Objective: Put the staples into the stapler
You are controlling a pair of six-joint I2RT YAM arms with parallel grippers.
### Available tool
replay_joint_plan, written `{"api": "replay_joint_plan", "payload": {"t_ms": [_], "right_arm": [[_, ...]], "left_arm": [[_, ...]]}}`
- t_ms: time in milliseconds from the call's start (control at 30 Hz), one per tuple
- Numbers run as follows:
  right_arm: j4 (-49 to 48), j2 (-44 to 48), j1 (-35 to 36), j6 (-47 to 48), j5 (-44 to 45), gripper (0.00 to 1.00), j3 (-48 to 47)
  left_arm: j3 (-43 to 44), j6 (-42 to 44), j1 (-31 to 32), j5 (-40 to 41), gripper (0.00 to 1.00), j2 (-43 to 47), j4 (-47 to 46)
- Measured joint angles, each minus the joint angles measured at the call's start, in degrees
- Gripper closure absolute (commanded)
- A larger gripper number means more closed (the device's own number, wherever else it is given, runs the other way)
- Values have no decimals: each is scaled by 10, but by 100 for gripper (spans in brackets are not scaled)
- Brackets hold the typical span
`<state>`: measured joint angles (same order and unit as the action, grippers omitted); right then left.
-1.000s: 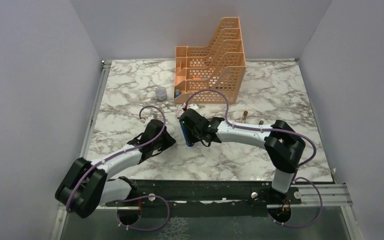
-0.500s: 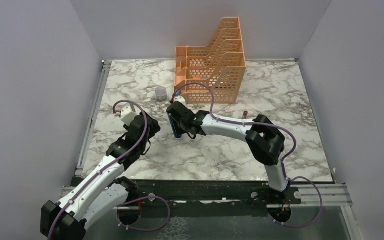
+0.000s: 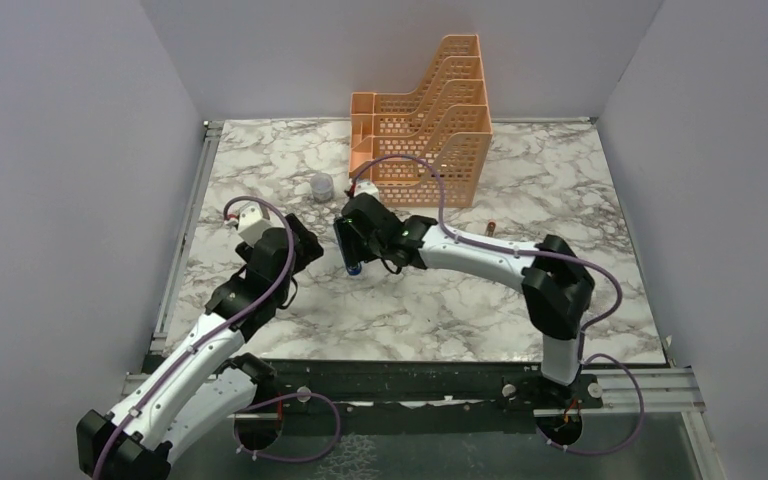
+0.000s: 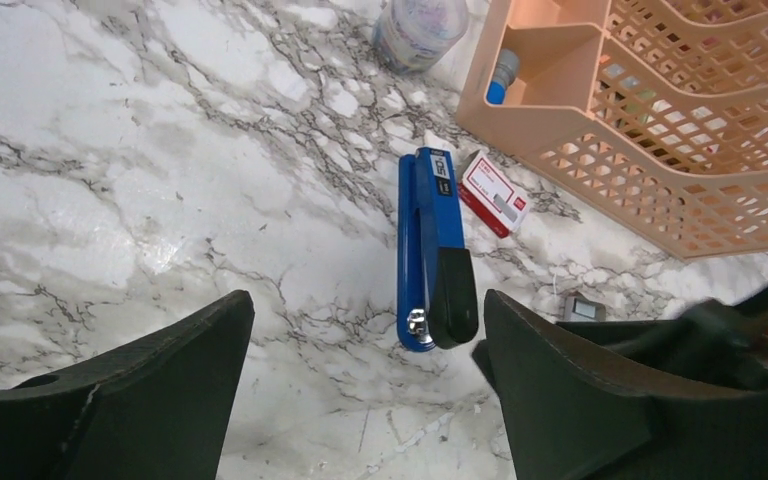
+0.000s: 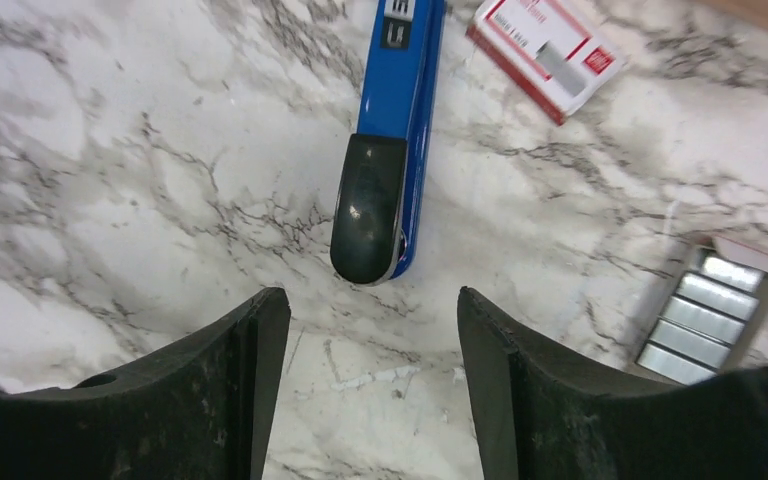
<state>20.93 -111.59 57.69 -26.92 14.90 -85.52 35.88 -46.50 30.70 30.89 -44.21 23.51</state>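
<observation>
The blue stapler [image 4: 432, 250] with its black top lies shut on the marble, its black end toward both grippers. It also shows in the right wrist view as the stapler [image 5: 390, 140] and from above as a blue tip [image 3: 356, 267]. The red-and-white box [image 4: 493, 193] lies just beyond it, and the dark tray of staples [image 5: 708, 315] sits to its right. My left gripper [image 4: 367, 300] hangs open above the table, short of the stapler, holding nothing. My right gripper [image 5: 372, 300] is also open and empty, just behind the stapler's black end.
An orange desk organiser [image 3: 425, 130] stands at the back, a blue-capped item in its front compartment [image 4: 500, 78]. A small clear pot [image 3: 322, 186] sits to its left. Two small items [image 3: 490, 229] lie on the marble to the right.
My right gripper carried the stapler left and back, then opened; the stapler now lies on the table. My left arm drew away to the left, rose and opened its jaws.
</observation>
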Motion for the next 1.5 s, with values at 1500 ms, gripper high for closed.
{"api": "replay_joint_plan", "payload": {"t_ms": [1500], "right_arm": [[-29,165,-357,-27,109,50,258]], "left_arm": [[70,104,0,-320,20,-170,-125]]}}
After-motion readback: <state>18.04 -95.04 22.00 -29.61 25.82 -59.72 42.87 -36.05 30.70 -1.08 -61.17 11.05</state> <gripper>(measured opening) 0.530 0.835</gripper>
